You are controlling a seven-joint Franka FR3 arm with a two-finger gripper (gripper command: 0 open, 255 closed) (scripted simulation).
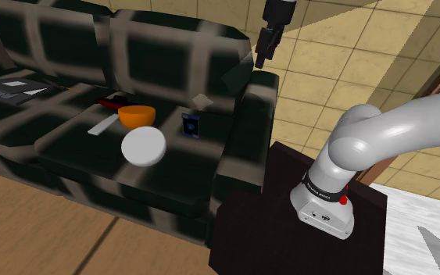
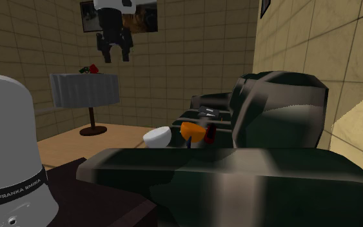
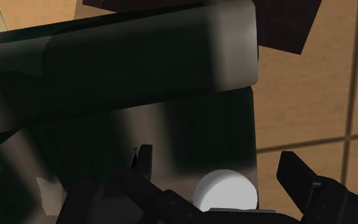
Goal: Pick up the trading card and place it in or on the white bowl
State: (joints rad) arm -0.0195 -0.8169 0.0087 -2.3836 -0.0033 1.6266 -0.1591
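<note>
Spread-fingered gripper (image 1: 262, 64) hangs over sofa arm (image 1: 252, 105); orange bowl (image 1: 136, 116) sits near trading card (image 1: 191, 124) and white bowl (image 1: 144, 146)

Quick tally: one dark checked sofa (image 1: 69, 47), two bowls (one white bowl (image 1: 144, 145), one orange bowl (image 1: 137, 116)), one small blue card (image 1: 191, 124), one flat white stick (image 1: 101, 126), plus one round table (image 2: 84, 89) and one framed picture (image 2: 142, 16).
</note>
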